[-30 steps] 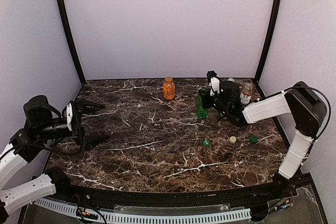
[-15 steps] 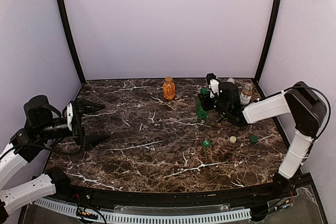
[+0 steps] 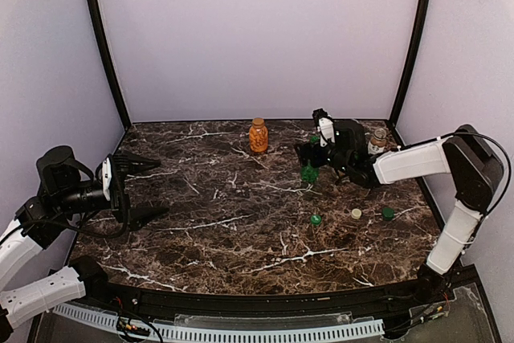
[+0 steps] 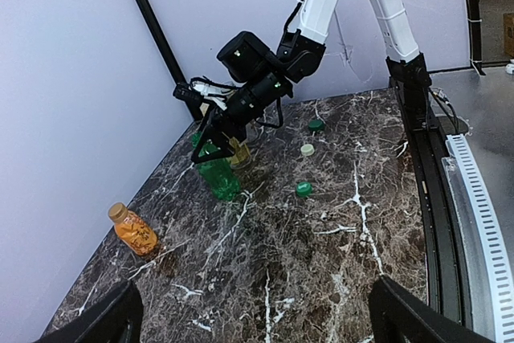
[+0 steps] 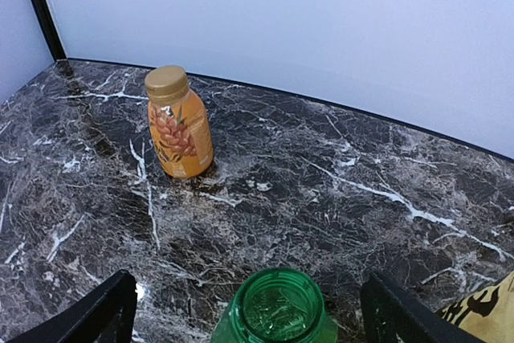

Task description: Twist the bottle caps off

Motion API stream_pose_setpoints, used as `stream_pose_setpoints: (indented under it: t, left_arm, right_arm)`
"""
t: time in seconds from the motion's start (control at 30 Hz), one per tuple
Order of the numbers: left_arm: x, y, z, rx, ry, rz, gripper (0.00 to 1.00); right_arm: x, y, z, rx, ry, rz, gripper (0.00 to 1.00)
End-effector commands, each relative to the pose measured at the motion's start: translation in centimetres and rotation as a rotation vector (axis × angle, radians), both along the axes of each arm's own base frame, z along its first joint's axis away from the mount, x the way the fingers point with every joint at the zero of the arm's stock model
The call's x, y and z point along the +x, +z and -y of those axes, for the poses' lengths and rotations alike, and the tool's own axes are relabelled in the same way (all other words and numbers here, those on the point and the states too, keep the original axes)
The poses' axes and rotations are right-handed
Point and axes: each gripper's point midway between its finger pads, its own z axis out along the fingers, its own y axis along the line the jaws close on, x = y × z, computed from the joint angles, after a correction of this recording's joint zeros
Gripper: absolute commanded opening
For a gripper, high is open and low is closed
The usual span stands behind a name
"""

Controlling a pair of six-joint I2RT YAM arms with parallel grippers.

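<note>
Green bottle (image 5: 277, 311) stood upright, uncapped, mouth open. Squat orange bottle (image 5: 178, 122) stood upright near the back wall, gold cap on. Clear bottle (image 3: 376, 144) upright, right rear. Yellow bottle (image 5: 486, 315) just beside green, mostly hidden.

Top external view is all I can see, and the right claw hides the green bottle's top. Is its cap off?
Observer: Yes. The right wrist view looks down into the green bottle, and its mouth is open, with no cap.
Operator: Is the claw squeezing it?
Observer: No. The right gripper is open, with a finger on either side, both apart from the bottle.
Operator: And the orange one?
Observer: Seen close up, the orange bottle stands upright with its gold cap on.
</note>
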Motion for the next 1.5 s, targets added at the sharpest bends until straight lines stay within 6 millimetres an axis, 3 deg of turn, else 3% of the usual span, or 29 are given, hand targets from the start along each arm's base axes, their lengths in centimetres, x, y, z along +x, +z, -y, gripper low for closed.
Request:
stream_pose_setpoints:
  t: [0.0, 0.33, 0.5, 0.6, 0.73, 0.8, 1.03, 1.2, 1.3, 1.47]
  left_arm:
    - [-0.1, -0.5, 0.1, -0.001, -0.011, 0.001, 0.99]
    - [0.1, -0.9, 0.0, -0.004, -0.002, -0.007, 0.99]
    - [1.5, -1.7, -0.5, -0.038, 0.089, -0.083, 0.99]
    - [3.6, -2.6, -1.8, -0.085, 0.221, -0.156, 0.99]
    - [6.1, -5.0, -4.0, -0.162, 0.397, -0.279, 0.99]
    - [7.0, -6.1, -5.0, -0.187, 0.463, -0.309, 0.99]
    - [6.8, -8.1, -5.4, -0.166, 0.463, -0.301, 0.99]
    - [6.7, -8.5, -5.4, -0.172, 0.462, -0.300, 0.99]
    - [6.7, -8.4, -5.3, -0.177, 0.457, -0.296, 0.99]
    - [6.7, -8.3, -5.2, -0.189, 0.452, -0.300, 0.99]
  right_arm:
    - [0.3, 4.3, -0.3, 0.006, 0.022, 0.059, 0.98]
    - [1.0, 10.6, -2.5, -0.020, 0.119, 0.066, 0.99]
    - [3.2, 12.4, -5.3, 0.008, 0.141, -0.091, 0.94]
    - [4.9, 11.4, -6.9, 0.007, 0.125, -0.224, 0.91]
    - [6.9, 10.1, -9.5, 0.040, 0.142, -0.272, 0.91]
    - [8.3, 8.4, -11.1, 0.043, 0.158, -0.287, 0.91]
    - [12.2, 7.1, -15.6, 0.012, 0.188, -0.172, 0.90]
    - [14.2, 3.5, -15.0, -0.050, 0.100, -0.151, 0.88]
    - [14.7, 1.0, -14.7, -0.090, 0.085, -0.167, 0.87]
    - [15.0, -1.2, -14.8, -0.118, 0.081, -0.180, 0.83]
